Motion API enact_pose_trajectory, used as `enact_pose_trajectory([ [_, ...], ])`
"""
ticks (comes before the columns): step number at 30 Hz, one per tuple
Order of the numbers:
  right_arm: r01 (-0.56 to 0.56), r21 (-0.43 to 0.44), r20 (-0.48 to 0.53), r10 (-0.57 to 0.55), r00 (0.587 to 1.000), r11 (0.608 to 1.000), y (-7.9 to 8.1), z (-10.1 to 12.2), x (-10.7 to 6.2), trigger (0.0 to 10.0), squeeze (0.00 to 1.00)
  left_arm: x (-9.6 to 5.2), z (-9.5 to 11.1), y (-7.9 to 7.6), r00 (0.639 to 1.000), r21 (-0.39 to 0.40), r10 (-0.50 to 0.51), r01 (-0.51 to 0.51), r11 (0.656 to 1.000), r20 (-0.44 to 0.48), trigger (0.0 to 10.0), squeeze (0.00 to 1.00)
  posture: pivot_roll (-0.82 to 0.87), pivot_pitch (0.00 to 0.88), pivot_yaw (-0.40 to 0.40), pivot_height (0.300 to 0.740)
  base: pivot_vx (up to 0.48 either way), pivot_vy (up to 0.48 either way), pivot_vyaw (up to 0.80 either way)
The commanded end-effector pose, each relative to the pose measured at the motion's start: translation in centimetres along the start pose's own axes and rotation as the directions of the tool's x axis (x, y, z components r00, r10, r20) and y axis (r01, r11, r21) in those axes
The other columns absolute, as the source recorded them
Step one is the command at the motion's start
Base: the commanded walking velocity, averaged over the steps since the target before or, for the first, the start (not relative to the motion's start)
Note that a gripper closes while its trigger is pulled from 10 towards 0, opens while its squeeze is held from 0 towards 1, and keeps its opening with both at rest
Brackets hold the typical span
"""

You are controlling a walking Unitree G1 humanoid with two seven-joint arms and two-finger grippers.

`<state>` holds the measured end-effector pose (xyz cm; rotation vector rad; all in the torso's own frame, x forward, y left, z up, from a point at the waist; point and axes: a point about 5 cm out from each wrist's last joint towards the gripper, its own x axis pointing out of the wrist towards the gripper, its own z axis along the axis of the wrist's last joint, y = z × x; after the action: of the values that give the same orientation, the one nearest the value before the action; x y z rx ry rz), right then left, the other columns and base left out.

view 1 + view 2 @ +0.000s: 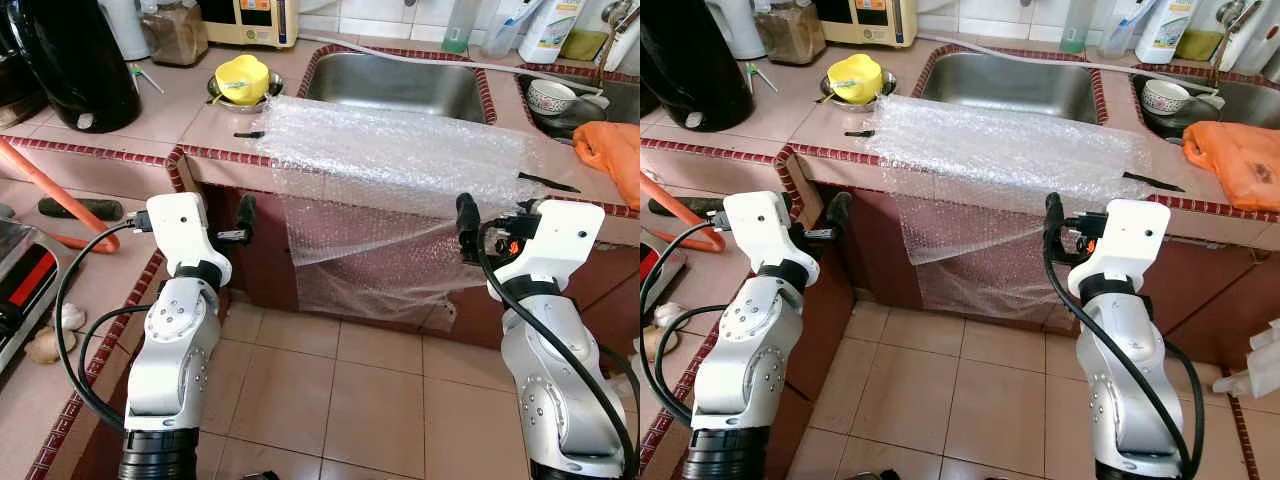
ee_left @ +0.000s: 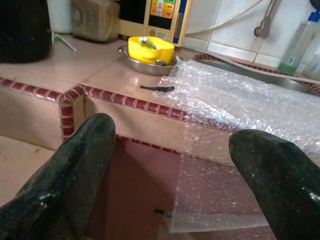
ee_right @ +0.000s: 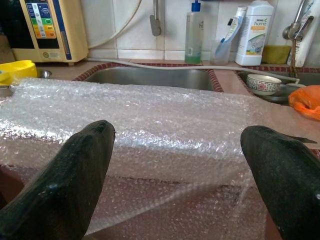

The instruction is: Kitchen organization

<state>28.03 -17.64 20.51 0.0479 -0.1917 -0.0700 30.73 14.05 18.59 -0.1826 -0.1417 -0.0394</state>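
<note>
A clear bubble wrap sheet point(image 1: 390, 150) lies across the tiled counter in front of the steel sink point(image 1: 400, 85). Its front part hangs down over the counter edge. My left gripper point(image 1: 243, 222) is open and held in front of the counter, higher than its edge, just left of the hanging wrap. My right gripper point(image 1: 466, 228) is open and higher than the wrap's hanging part, in front of its right side, close to it. In the right wrist view the wrap point(image 3: 150, 120) spreads wide beyond the open right gripper point(image 3: 180, 132). The left wrist view has the wrap point(image 2: 240, 100) ahead of the open left gripper point(image 2: 172, 132). Neither holds anything.
A yellow bowl point(image 1: 242, 78) sits in a metal dish left of the sink, with a small black object point(image 1: 249, 134) near it. A black kettle point(image 1: 70, 60) stands far left. An orange cloth point(image 1: 612, 150) lies at the right, by a second sink holding a bowl point(image 1: 551, 96).
</note>
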Motion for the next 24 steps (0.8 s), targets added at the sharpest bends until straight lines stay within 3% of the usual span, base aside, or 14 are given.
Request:
enact_pose_trajectory([
  [1,0.010,0.003,0.012,-0.010,1.000,1.000,-0.3,0.4,-0.2,10.0,0.00,-0.3,-0.1,-0.1,1.000,-0.038,-0.023,0.022,0.999,-0.019,10.0,0.00,-0.03,0.160,-0.005,0.740,0.000,0.000,0.00],
  [9,0.013,0.000,0.016,-0.013,1.000,1.000,-0.2,0.3,-0.2,10.0,0.00,0.0,0.0,-0.3,0.999,-0.041,-0.043,0.042,0.998,-0.029,10.0,0.00,-0.03,0.157,0.000,0.740,0.000,0.000,0.00],
  [14,0.014,0.001,0.028,-0.014,1.000,1.000,-0.2,0.6,-0.2,10.0,0.00,0.7,1.6,-0.6,0.998,-0.021,-0.044,0.045,0.999,0.046,10.0,0.00,-0.03,0.157,-0.003,0.740,0.000,0.000,0.00],
  [16,0.010,0.000,0.051,-0.010,0.999,1.000,-0.2,1.0,-0.2,10.0,0.00,0.9,2.5,-0.6,0.991,0.058,-0.034,0.027,0.998,0.133,10.0,0.00,-0.03,0.156,-0.006,0.740,0.000,0.000,0.00],
  [18,0.006,-0.006,0.060,-0.006,0.998,1.000,-0.1,1.2,-0.2,10.0,0.00,0.8,2.8,-0.6,0.994,0.037,-0.045,0.041,0.998,0.102,10.0,0.00,-0.03,0.156,-0.008,0.740,0.000,0.000,0.00],
  [21,0.000,-0.028,0.079,0.002,0.997,1.000,-0.1,1.5,-0.2,10.0,0.00,0.7,3.3,-0.8,0.990,0.096,-0.070,0.059,0.994,0.121,10.0,0.00,-0.02,0.157,-0.009,0.740,0.000,0.000,0.00],
  [24,0.003,-0.011,0.055,-0.003,0.998,1.000,0.0,1.0,-0.2,10.0,0.00,0.7,3.2,-0.5,0.992,0.042,-0.069,0.065,0.997,0.108,10.0,0.00,-0.02,0.158,-0.011,0.740,0.000,0.000,0.00],
])
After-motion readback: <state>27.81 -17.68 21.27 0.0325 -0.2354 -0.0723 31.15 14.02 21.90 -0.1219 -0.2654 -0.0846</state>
